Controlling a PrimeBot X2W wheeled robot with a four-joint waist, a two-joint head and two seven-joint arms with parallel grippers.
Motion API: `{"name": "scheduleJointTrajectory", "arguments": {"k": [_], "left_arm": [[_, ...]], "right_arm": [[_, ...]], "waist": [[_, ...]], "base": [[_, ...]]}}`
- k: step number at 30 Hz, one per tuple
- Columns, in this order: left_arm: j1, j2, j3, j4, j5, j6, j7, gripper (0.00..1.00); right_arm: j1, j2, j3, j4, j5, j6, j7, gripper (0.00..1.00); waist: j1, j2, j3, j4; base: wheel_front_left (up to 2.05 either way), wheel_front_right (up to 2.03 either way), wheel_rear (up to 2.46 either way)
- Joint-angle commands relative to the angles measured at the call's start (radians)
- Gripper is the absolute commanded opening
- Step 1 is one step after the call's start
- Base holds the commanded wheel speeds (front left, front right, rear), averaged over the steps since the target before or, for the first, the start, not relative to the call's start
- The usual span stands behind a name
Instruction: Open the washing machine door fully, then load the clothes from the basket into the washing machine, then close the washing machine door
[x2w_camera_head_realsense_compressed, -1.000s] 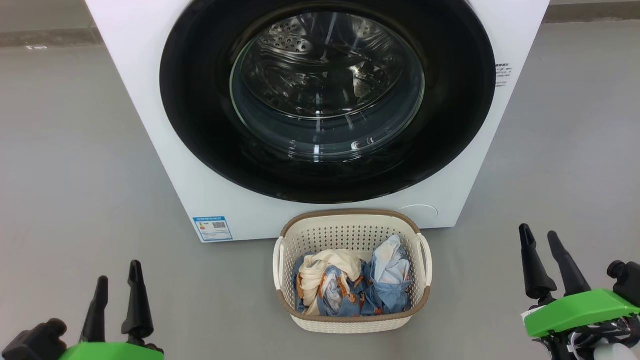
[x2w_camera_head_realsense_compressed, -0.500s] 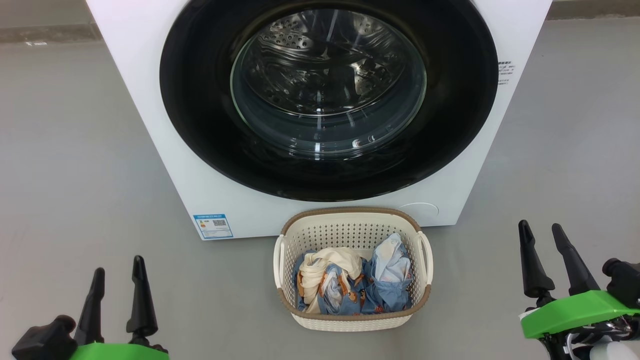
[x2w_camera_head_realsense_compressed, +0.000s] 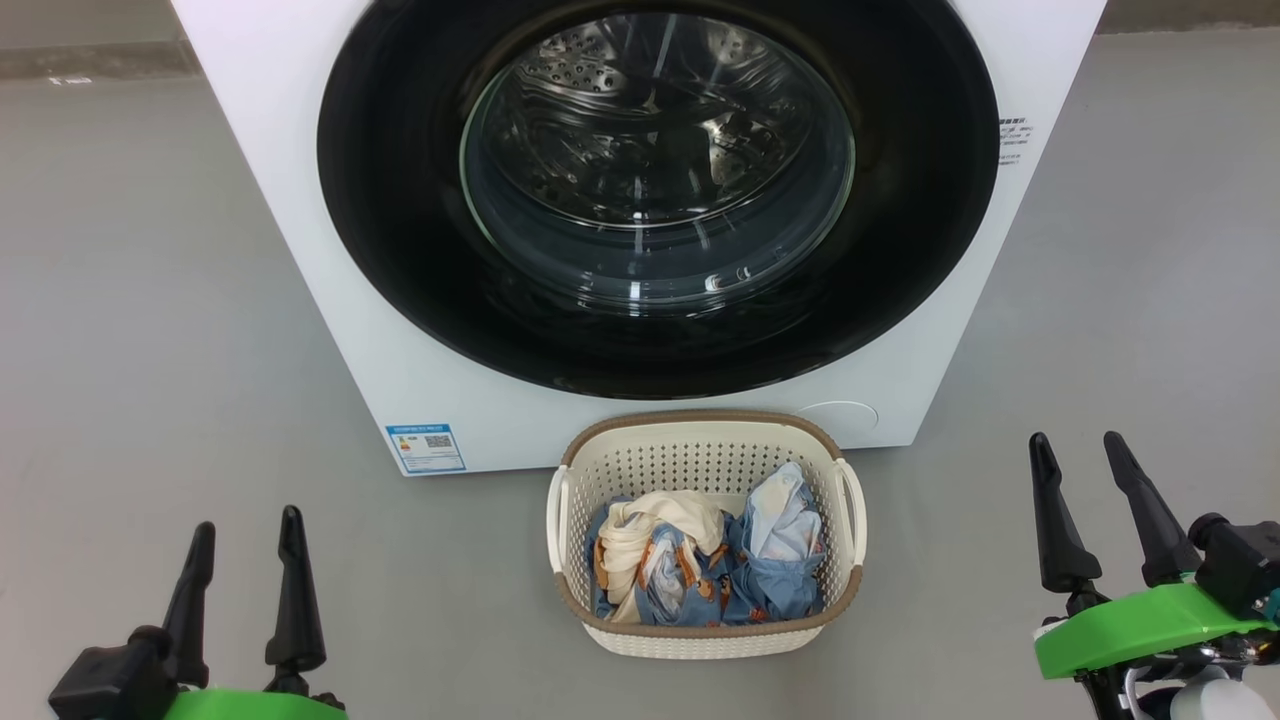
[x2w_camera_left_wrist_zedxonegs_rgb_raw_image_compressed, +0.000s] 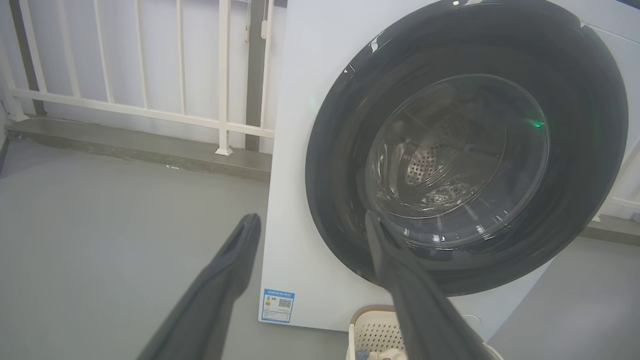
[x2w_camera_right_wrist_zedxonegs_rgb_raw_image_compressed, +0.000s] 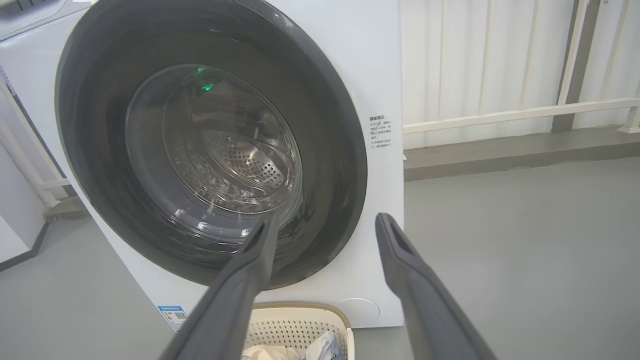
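- Showing the washing machine door (x2w_camera_head_realsense_compressed: 655, 170) shut flush in the front of the washing machine (x2w_camera_head_realsense_compressed: 290, 190); opening it judged the step in hand, with nothing loaded yet.
- Holding nothing: left gripper (x2w_camera_head_realsense_compressed: 248, 518) and right gripper (x2w_camera_head_realsense_compressed: 1075, 436), both with jaws spread wide, fingers pointing toward the machine and well apart from it.
- Placing the door ahead of and above both sets of jaws, between them; round, so offering no long axis to align on; probably reached sooner by the right gripper, set higher in the head view and closer to the door's right rim.
- Resting on the floor (x2w_camera_head_realsense_compressed: 150, 350) just before the machine's front, under the door and between the arms: basket (x2w_camera_head_realsense_compressed: 700, 450), with the clothes (x2w_camera_head_realsense_compressed: 700, 570) bundled inside.
- Giving the whole basket and its load from above in the head view; catching merely a slice of basket rim and some of the clothes at the bottom edge of each wrist view.
- Adding the door's left rim, a blue label (x2w_camera_left_wrist_zedxonegs_rgb_raw_image_compressed: 277, 306) and a white railing (x2w_camera_left_wrist_zedxonegs_rgb_raw_image_compressed: 223, 75) in the left wrist view; adding the right rim and a printed notice (x2w_camera_right_wrist_zedxonegs_rgb_raw_image_compressed: 380, 132) in the right wrist view.
- Revealing no handle or hinge in any of the three views; pulling side therefore impossible to tell.
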Motion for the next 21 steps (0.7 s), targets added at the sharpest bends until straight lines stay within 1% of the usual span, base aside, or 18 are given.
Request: {"name": "scheduleJointTrajectory", "arguments": {"k": [1,4,14,21], "left_arm": [[-0.049,0.025,0.029,-0.020,0.021,-0.005,-0.009,1.00],[-0.052,0.028,0.028,-0.017,0.029,-0.009,-0.005,1.00],[-0.058,0.031,0.026,-0.001,0.003,-0.011,0.022,1.00],[-0.060,0.033,0.025,-0.002,-0.014,-0.023,0.020,1.00]], "right_arm": [[-0.016,-0.014,0.021,-0.033,-0.024,0.005,-0.016,1.00],[-0.011,-0.012,0.016,-0.038,-0.049,0.006,-0.025,1.00],[0.010,-0.005,-0.004,-0.039,-0.041,0.006,-0.032,1.00],[0.010,-0.001,-0.010,-0.040,-0.043,0.006,-0.033,1.00]], "waist": [[0.0000,-0.0001,0.001,-0.001],[0.0000,-0.0001,0.004,-0.004],[0.0000,-0.0001,0.011,-0.006],[0.0000,-0.0001,0.010,-0.005]], "base": [[0.00,0.00,0.00],[0.00,0.00,0.00],[0.00,0.00,0.00],[0.00,0.00,0.00]]}}
